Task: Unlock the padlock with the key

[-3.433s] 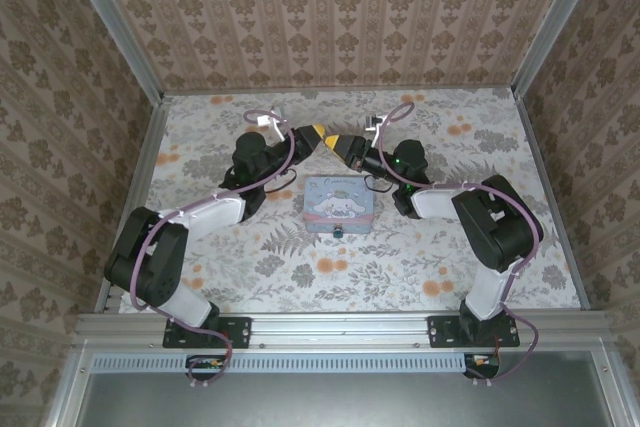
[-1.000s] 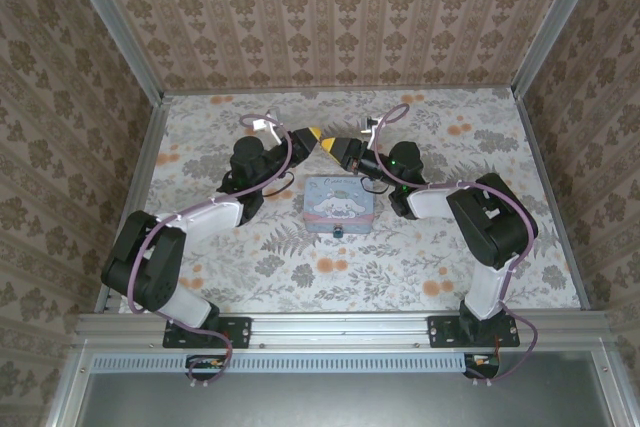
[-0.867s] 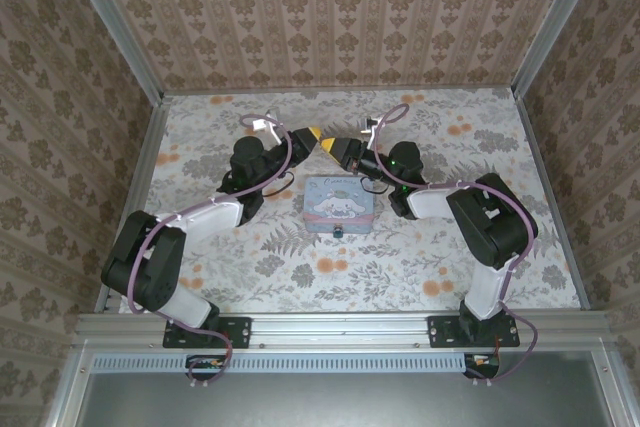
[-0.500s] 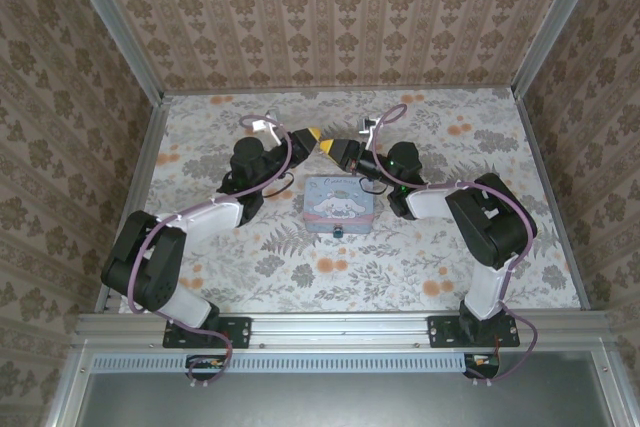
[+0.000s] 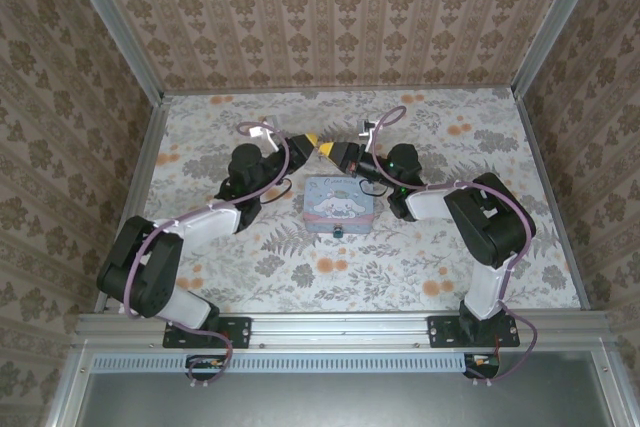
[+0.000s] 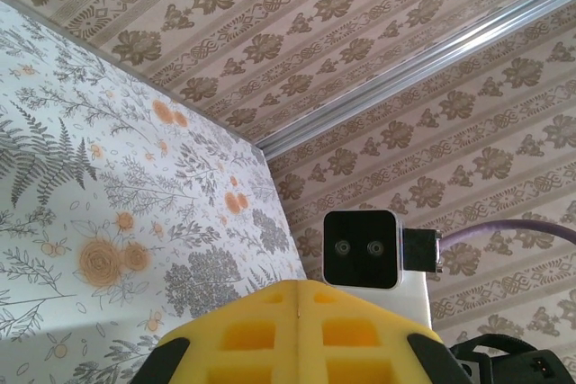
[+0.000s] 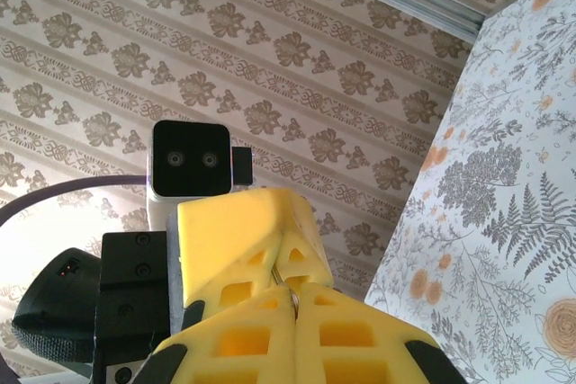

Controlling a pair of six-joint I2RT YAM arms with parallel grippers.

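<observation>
We saw the padlock (image 5: 341,231) just below the centre of the overhead frame, at the lower edge of the pale blue tin (image 5: 340,199) on the flowered table (image 5: 450,247). Just above the tin, the left gripper (image 5: 312,136) and the right gripper (image 5: 328,148) stood tip to tip, each pressed together. In the right wrist frame a thin metal sliver (image 7: 289,287) showed at the seam; we could not tell what it was.
</observation>
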